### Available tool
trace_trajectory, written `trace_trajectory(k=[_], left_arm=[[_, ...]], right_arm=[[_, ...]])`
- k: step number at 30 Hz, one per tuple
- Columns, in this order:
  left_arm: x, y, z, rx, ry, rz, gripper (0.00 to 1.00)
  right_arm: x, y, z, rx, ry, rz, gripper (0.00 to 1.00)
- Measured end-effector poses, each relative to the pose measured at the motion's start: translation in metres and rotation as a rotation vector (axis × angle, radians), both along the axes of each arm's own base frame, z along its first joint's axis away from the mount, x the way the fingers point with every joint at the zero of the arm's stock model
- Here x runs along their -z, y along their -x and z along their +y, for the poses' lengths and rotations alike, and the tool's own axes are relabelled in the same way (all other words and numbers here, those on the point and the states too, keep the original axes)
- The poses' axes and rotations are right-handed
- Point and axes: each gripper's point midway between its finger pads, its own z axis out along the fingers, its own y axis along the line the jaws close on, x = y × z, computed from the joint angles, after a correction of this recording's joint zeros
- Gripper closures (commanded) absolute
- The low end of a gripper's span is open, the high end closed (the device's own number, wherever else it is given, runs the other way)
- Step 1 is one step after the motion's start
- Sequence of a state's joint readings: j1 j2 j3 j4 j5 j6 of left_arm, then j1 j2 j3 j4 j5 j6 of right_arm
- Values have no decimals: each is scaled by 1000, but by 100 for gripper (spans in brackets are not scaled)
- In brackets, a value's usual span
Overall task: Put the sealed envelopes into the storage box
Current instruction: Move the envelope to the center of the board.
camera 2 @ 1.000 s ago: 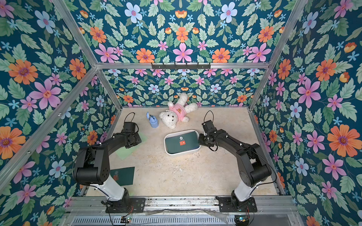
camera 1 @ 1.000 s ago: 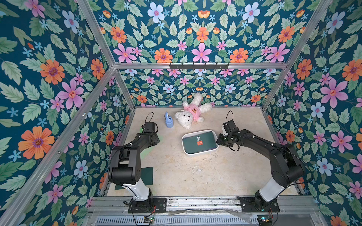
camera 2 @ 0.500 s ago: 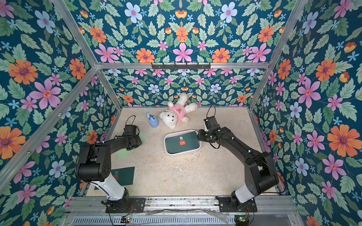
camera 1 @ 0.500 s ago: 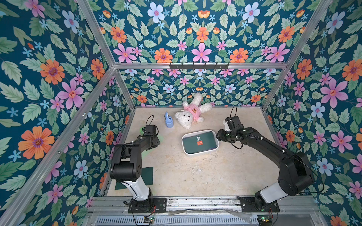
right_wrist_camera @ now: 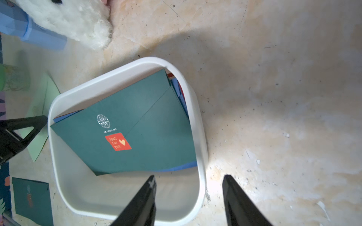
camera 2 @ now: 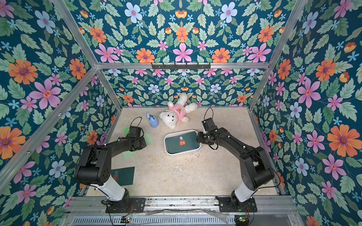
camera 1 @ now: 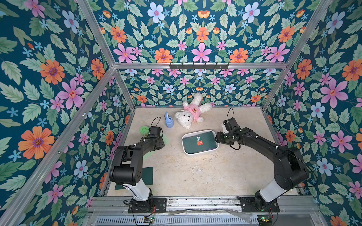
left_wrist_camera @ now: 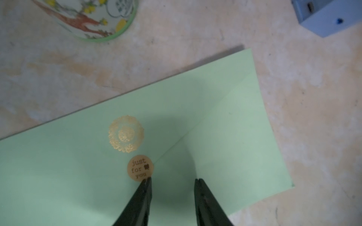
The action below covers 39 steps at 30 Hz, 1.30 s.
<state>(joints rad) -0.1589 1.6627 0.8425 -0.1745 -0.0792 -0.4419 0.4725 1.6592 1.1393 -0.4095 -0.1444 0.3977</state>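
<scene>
Fig.: your L gripper (left_wrist_camera: pixel 172 179) hangs over the flat light green paper envelope (left_wrist_camera: pixel 225 137) w/ a round tan seal sticker (left_wrist_camera: pixel 140 168), lying near the table's (camera 1: pixel 195 176) left edge; jaws parted, nothing between them, one fingertip (left_wrist_camera: pixel 146 182) at the sticker's rim. Whether tips touch the paper you can't tell. Your R gripper (right_wrist_camera: pixel 189 179) sits at the right end of the shallow white rounded plastic storage box (right_wrist_camera: pixel 201 137), mid-table; jaws apart, straddling the box rim, gripping nothing visible. Inside the box: dark green envelope (right_wrist_camera: pixel 156 127) w/ red square sticker on top, blue and red edges beneath. A second dark green envelope (camera 2: pixel 125 176) lies near the table's front-left corner. Back edge: white plush bear in pink shirt (camera 1: pixel 191 115), small blue bottle (camera 1: pixel 168 121); round green-lidded jar (camera 1: pixel 144 130) by the left edge.
</scene>
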Motion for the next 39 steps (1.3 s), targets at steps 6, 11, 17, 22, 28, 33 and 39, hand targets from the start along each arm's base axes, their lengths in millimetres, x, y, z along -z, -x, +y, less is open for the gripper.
trace_trajectory(k=[6, 11, 17, 22, 28, 33, 39], left_arm=[[1, 5, -17, 52, -2, 12, 59], [1, 9, -29, 86, -4, 20, 59], [4, 16, -50, 148, -18, 26, 60], [5, 20, -60, 177, -41, 14, 61], [8, 31, -88, 252, -32, 12, 62], [10, 48, -125, 333, -7, 12, 63], [11, 65, -160, 399, 26, 0, 63]], right_arm=[[24, -10, 2, 5, 34, 32, 67], [30, -12, -7, 26, 48, 37, 74], [31, -15, -44, 118, 54, 33, 78], [34, -16, -76, 193, 53, 35, 78], [39, -17, -105, 237, 85, 50, 76], [34, -22, -113, 237, 96, 38, 71], [21, -27, -116, 225, 113, 21, 54]])
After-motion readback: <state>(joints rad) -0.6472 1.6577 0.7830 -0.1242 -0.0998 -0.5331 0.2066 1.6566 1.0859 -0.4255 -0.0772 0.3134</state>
